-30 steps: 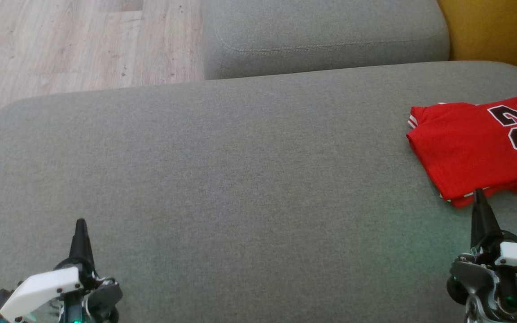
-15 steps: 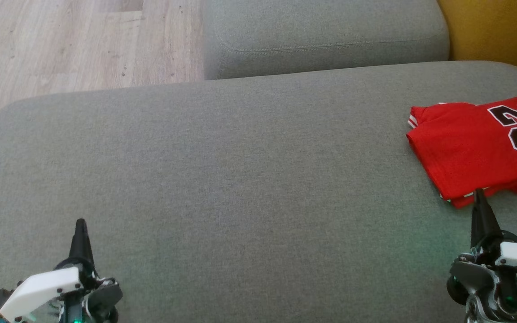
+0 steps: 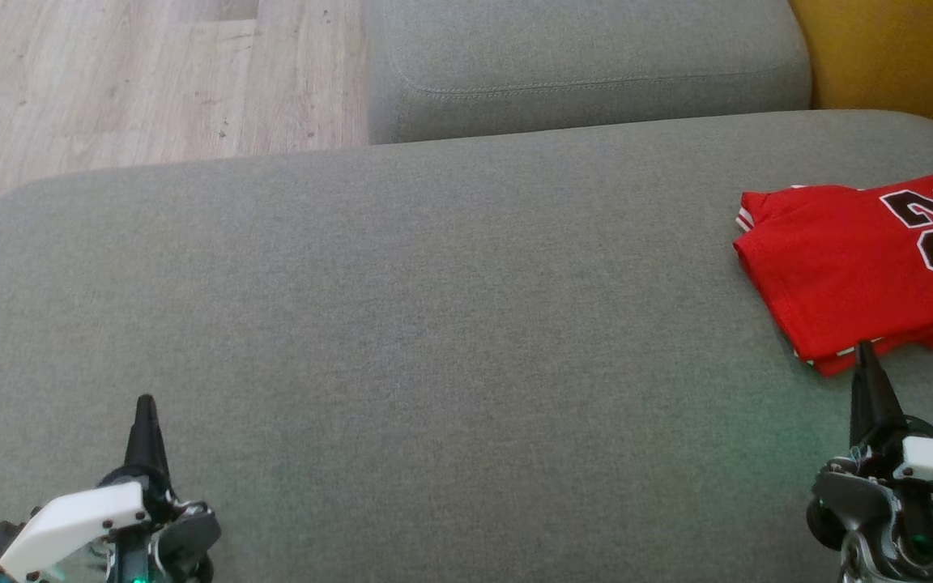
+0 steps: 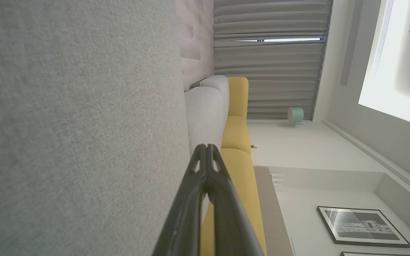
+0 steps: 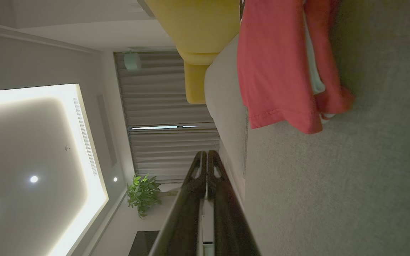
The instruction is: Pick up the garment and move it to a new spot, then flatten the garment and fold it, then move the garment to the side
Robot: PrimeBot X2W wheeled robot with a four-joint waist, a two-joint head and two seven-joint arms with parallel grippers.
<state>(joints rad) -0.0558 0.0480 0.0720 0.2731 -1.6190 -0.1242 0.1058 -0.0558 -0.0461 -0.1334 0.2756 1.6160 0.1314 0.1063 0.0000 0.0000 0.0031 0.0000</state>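
nothing has moved since earlier: we see the garment (image 3: 855, 263) folded at the sofa's (image 3: 434, 324) right side, left gripper (image 3: 144, 402) and right gripper (image 3: 864, 350) pressed together, empty, task looks done

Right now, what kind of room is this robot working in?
Probably a living room: a grey sofa, curtains, a framed picture and a potted plant.

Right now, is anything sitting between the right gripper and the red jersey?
Nothing visible. The right gripper, fingers shut, points at the near corner of the folded red jersey on the grey cushion. In the right wrist view, bare cushion fabric lies between them. Whether they touch can't be judged.
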